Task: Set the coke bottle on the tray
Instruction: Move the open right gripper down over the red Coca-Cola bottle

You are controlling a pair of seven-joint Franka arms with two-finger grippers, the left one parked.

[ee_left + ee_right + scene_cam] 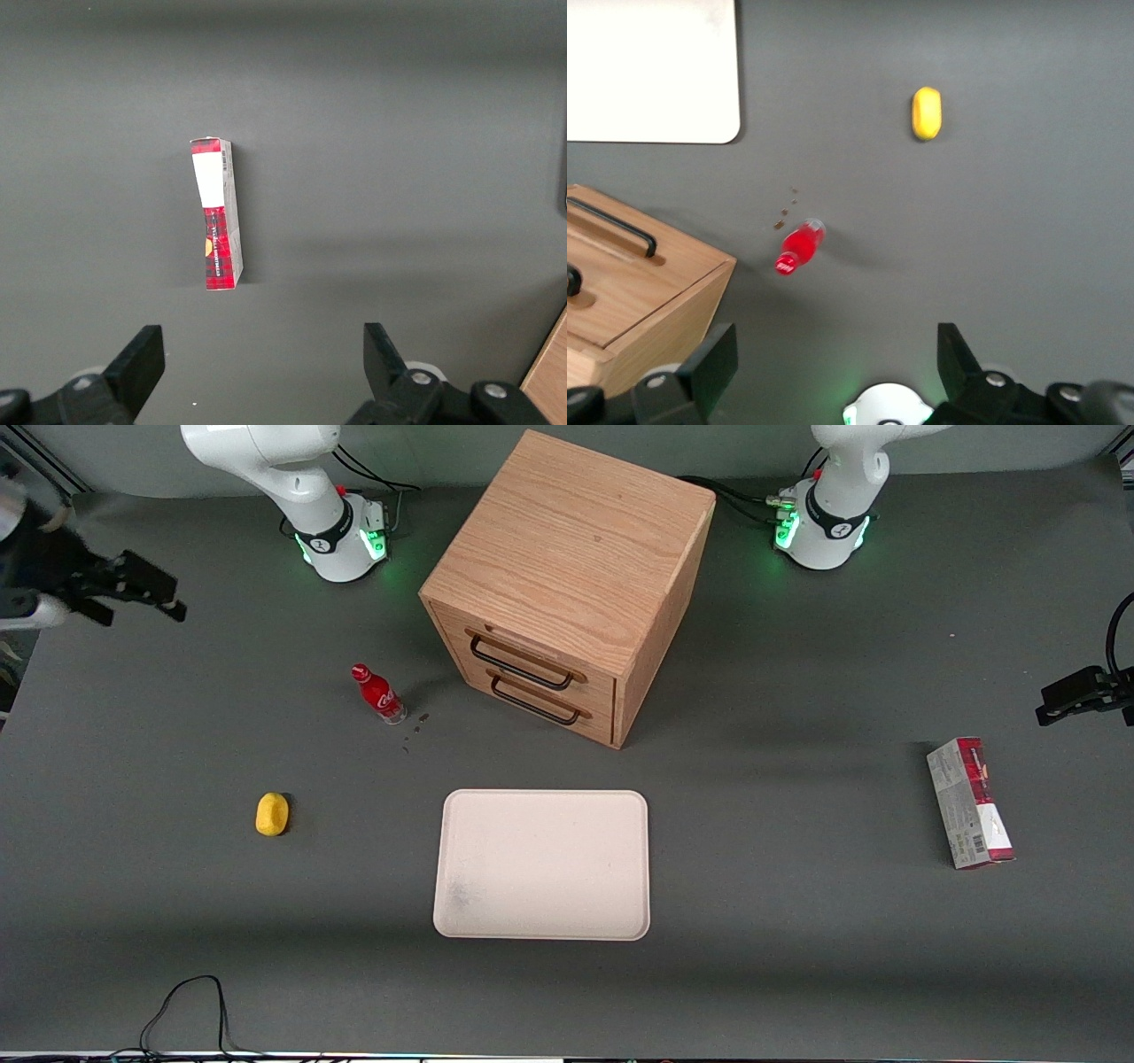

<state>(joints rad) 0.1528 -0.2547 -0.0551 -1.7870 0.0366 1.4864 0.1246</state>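
Note:
The coke bottle (pixel 378 693) is small and red with a red cap and stands upright on the grey table, beside the wooden cabinet's drawer fronts. The right wrist view also takes in the coke bottle (pixel 800 247) from above. The cream tray (pixel 542 864) lies flat and bare, nearer to the front camera than the cabinet. My gripper (pixel 146 591) hangs high above the table at the working arm's end, well apart from the bottle. It is open, with nothing between its dark fingers (pixel 713 359).
A wooden two-drawer cabinet (pixel 567 584) stands mid-table. A yellow lemon-like object (pixel 272 814) lies nearer to the front camera than the bottle. A red-and-grey carton (pixel 970 802) lies toward the parked arm's end. Small dark specks (pixel 415 731) dot the table by the bottle. A cable (pixel 190 1010) loops at the front edge.

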